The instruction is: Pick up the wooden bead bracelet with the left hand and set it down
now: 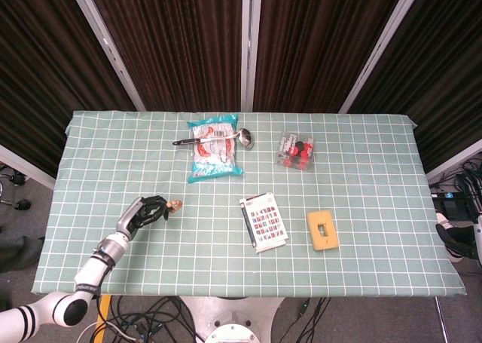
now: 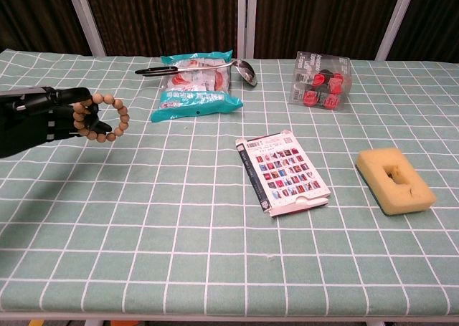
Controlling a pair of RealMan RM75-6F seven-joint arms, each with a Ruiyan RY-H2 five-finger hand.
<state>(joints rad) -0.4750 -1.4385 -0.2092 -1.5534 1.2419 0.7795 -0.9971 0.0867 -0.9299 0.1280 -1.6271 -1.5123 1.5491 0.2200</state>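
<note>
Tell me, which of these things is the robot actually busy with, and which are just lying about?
In the job:
bracelet
left hand, holding it above the table

Lying about:
snack bag
ladle, resting across the bag
clear box of red and black pieces
booklet
sponge
</note>
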